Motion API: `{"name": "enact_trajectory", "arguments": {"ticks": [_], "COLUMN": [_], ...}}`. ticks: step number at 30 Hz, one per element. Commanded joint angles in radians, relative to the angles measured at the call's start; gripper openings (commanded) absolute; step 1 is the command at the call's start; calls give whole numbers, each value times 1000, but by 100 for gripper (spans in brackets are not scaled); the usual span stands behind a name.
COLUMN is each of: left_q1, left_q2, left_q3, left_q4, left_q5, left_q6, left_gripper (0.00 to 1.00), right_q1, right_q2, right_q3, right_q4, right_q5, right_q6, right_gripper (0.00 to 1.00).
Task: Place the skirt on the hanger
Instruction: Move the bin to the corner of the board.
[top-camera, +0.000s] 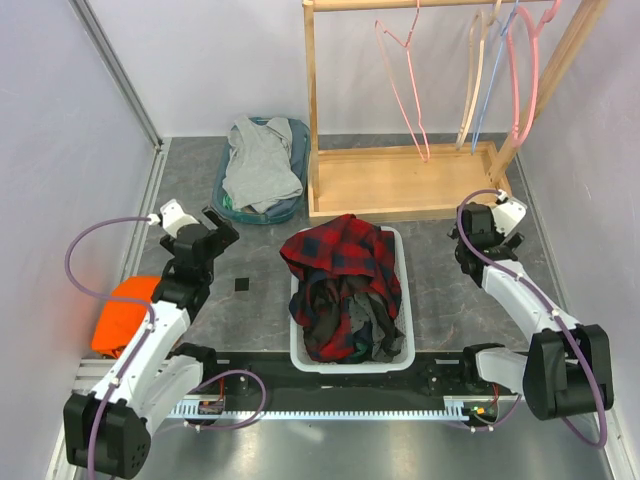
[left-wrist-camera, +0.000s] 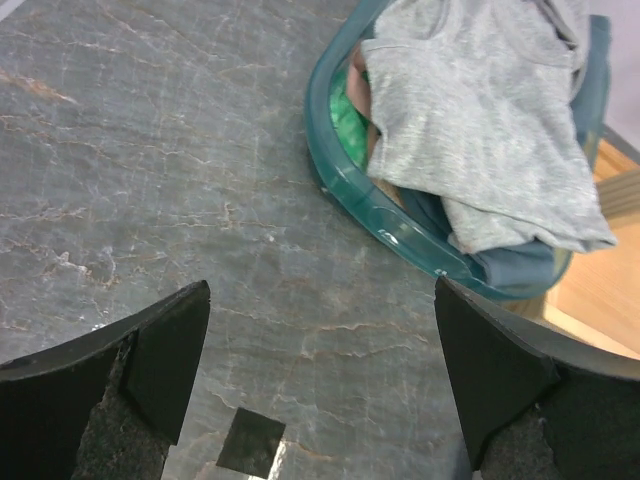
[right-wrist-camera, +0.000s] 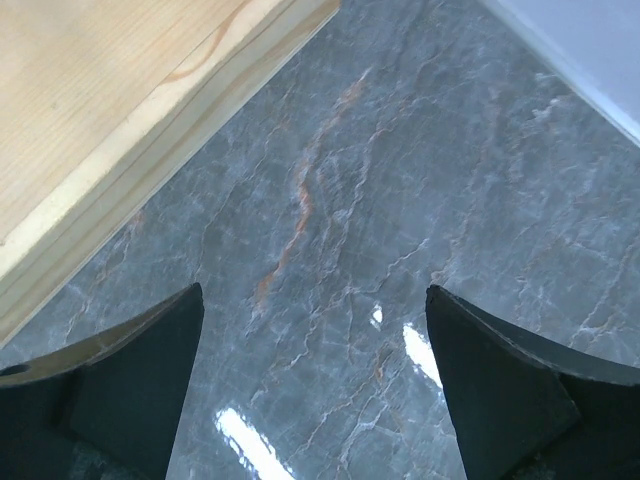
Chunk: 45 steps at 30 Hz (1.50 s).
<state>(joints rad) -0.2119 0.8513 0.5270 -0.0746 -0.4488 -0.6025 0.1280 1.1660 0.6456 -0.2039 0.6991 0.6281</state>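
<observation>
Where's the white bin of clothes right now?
Top view: the white bin sits mid-table between the two arms, just in front of the wooden rack base; the teal basket lies beyond it to the left.

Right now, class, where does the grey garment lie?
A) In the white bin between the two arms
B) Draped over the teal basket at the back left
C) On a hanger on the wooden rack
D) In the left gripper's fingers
B: the grey garment lies draped over the rim of the teal basket, at the back left of the table.
</observation>
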Motion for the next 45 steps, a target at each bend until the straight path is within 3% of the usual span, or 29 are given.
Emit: {"name": "enact_trajectory", "arguments": {"ticks": [1,10,15,21,27,32,35,41,45], "left_q1": [-3,-3,-3,-3,-3,-1,-3,-1,-3], "left_q2": [-75,-113,-103,-83,-67,-72,-81,-112,-118], "left_q3": [11,111,151,179,234,275,297,311,321], "left_q4": [-42,-191,-237,-251,-283,-327,-349,-390,-404], "left_q5": [62,58,79,120,180,205,190,147,118], "left_q6": [-43,-33,-33,-28,6,39,53,75,83], "left_gripper": [100,99,99,99,99,99,99,98,98], "right_q1": [2,18,160,340,617,989,1120,1217,1219], "right_q2": [15,-159,-290,-310,-247,-102,30,282,411], "right_q3": [63,69,130,210,310,439,531,667,738], "right_q4": [-114,-101,-104,-71,-43,-58,-68,-149,-232], "right_q5": [-152,-565,-684,-757,-663,-356,-235,-132,-49], "right_q6": [-37,-128,-107,-76,-73,-110,-122,-61,31], "right_gripper": [98,98,98,98,98,98,98,98,98]}}
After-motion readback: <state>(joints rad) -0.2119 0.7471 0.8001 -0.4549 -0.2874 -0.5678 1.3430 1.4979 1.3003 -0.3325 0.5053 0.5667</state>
